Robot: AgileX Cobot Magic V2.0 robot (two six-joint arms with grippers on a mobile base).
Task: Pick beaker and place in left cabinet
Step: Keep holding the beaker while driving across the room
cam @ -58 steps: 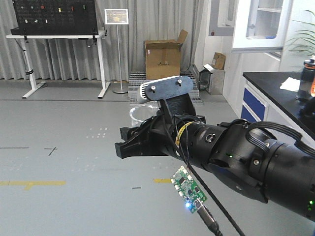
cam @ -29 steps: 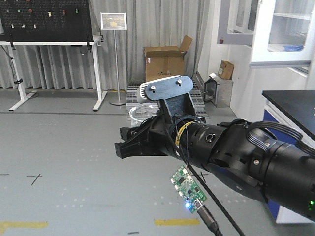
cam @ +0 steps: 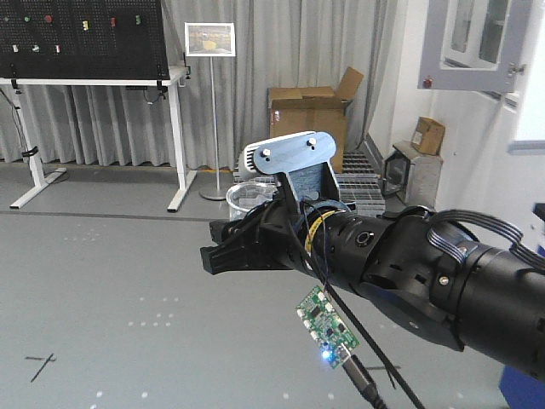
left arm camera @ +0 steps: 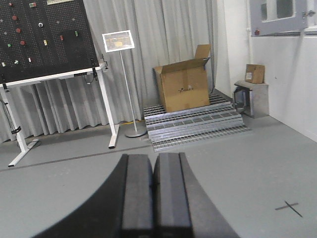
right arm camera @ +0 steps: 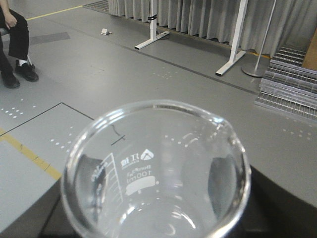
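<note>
**Beaker Clamped in Right Gripper, Carried Above Open Floor**

1. Right gripper [cam: 223,247]: the jaws are closed on the beaker [right arm camera: 154,163]. In the right wrist view a dark finger presses against each side of the glass wall. The beaker is upright with its flared rim and pouring lip uppermost. It appears to hold nothing, and printed graduation marks show through the glass.

2. Beaker position: it is held in mid-air over the grey floor [cam: 102,281], touching no surface. In the front view its clear rim shows just above the black jaws and below the wrist camera bracket [cam: 285,158]. A green circuit board [cam: 327,329] hangs on a cable under the arm.

3. Left gripper [left arm camera: 153,191]: the jaws are pressed fully together with nothing between them.

4. Surroundings, far side: a white-legged bench [cam: 94,83] carries a black pegboard [cam: 81,34]. To its right stand a sign stand [cam: 211,41], an open cardboard box [left arm camera: 184,89] on a metal grating platform [left arm camera: 195,126], and a grey metal box [left arm camera: 251,98]. In the right wrist view a seated person's legs [right arm camera: 15,44] show at far left.
</note>
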